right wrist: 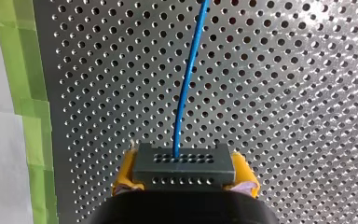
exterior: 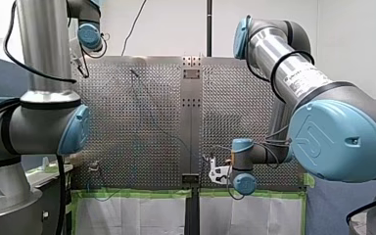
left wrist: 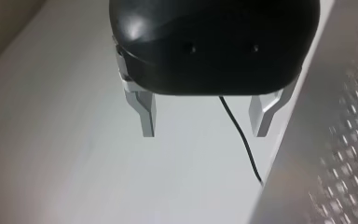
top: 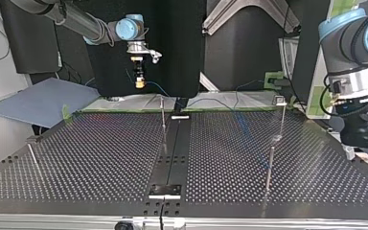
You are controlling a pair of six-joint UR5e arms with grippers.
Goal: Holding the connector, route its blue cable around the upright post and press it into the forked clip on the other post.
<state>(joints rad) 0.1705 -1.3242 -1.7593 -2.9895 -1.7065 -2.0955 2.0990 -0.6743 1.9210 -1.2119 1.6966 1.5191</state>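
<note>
In the right wrist view my right gripper (right wrist: 185, 169) is shut on a grey connector (right wrist: 184, 164), held between its yellow pads (right wrist: 125, 173). A blue cable (right wrist: 186, 84) leaves the connector and runs ahead over the perforated table. In the top view that gripper (top: 138, 82) hangs above the table's far edge, and the cable (top: 159, 89) trails toward a thin upright post (top: 163, 112). A second post with a small clip head (top: 280, 100) stands at the far right. My left gripper (left wrist: 205, 119) is open and holds nothing, off to the table's side.
Two more thin posts (top: 270, 163) (top: 32, 154) stand nearer the top view's front. Green tape (right wrist: 21, 93) lines the table edge beside the right gripper. My left arm (top: 359, 91) stands at the top view's right edge. A dark metal strip (top: 172, 148) runs down the table's middle.
</note>
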